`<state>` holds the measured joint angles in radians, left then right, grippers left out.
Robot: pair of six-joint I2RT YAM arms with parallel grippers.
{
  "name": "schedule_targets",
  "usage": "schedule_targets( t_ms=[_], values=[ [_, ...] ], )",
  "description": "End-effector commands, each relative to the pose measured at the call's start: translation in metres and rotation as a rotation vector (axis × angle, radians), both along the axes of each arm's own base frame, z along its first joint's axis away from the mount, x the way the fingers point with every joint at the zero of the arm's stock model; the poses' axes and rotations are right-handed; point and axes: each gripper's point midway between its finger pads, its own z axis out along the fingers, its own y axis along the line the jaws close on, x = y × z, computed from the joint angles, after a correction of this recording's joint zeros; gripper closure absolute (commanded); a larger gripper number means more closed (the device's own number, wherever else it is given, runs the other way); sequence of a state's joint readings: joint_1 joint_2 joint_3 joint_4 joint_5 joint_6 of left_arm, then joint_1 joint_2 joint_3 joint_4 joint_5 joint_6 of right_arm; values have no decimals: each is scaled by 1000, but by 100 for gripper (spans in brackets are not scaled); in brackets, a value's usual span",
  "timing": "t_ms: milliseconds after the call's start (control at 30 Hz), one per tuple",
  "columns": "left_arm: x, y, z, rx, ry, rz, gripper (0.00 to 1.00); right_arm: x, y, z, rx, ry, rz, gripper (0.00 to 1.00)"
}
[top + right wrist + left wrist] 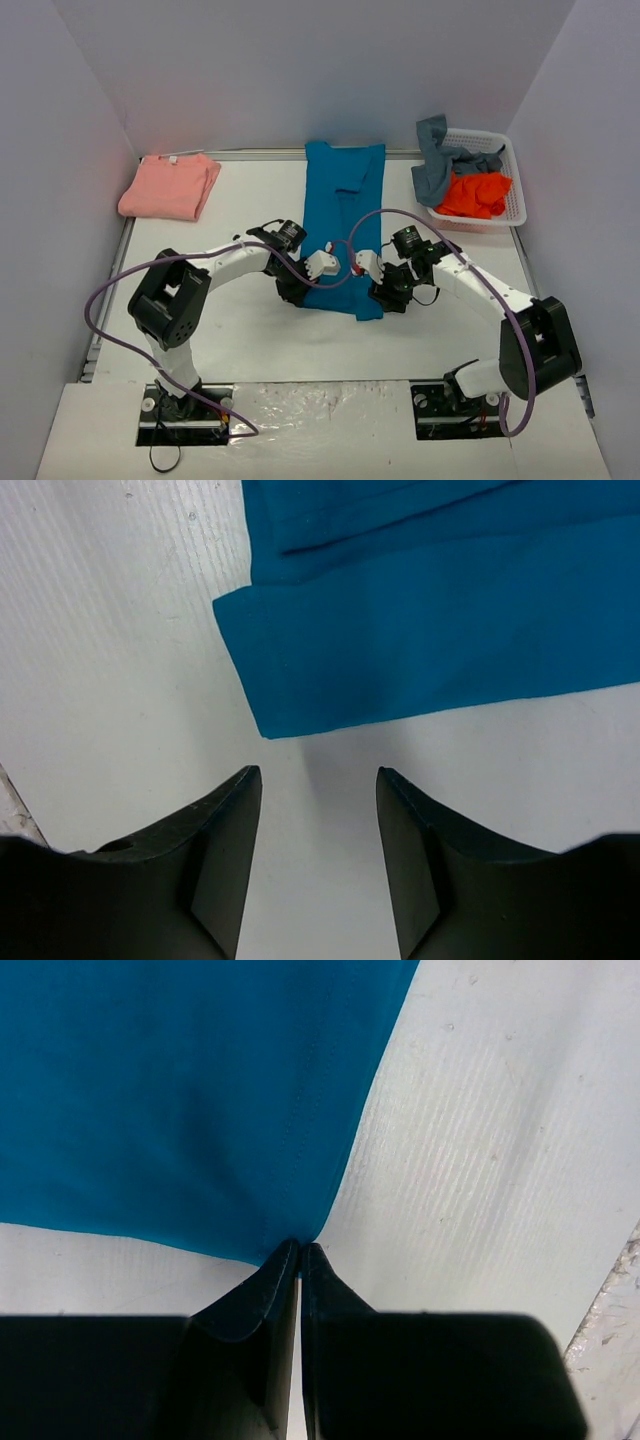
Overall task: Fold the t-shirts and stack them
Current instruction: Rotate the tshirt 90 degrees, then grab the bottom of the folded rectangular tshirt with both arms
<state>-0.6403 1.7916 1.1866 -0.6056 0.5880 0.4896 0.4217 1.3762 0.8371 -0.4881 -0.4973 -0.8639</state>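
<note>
**benchnoob:** ok, where's everything sitting at this moment?

**foldfan:** The teal-blue t-shirt [343, 210] lies flat in the middle of the table [260, 340]. It's folded into a long narrow strip running from the far edge down toward the arms. The right wrist view shows the layers stacked on each other near the hem.

**benchnoob:** and the left arm?

**foldfan:** The left gripper [301, 1247] is down at the near left corner of that shirt. Its tips are pressed tight together with the very point of the corner pinched between them, and you can see the cloth taper right into the tips.

**benchnoob:** right one holding too?

**foldfan:** Nope. The right gripper [318, 772] has its fingers [225, 820] spread moderately apart with only bare table in the gap. The shirt's near right corner sits just ahead of the tips, close but not touching.

**benchnoob:** other shirts?

**foldfan:** The salmon-pink t-shirt [170, 186] is folded into a neat pile at the far left of the table, well apart from the teal one. At the far right, the white basket [515, 200] has the orange t-shirt [478, 194] bunched up inside. The grey-blue t-shirt [440, 160] is crumpled over the basket's left rim, with part of it hanging outside.
</note>
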Motion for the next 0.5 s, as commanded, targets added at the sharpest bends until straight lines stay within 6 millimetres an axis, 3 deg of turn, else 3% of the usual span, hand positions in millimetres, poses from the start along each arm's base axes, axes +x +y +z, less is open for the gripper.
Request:
schedule_targets(
  t_ms=[0, 267, 467],
  values=[
    [4, -11, 20, -65, 2, -5, 98, -9, 1, -17, -38, 39, 46, 55],
    [4, -10, 18, -72, 16, -3, 98, -17, 13, -39, -53, 126, 75, 62],
    [1, -9, 17, -121, 77, 16, 98, -17, 18, -29, -10, 101, 88, 63]
  ],
)
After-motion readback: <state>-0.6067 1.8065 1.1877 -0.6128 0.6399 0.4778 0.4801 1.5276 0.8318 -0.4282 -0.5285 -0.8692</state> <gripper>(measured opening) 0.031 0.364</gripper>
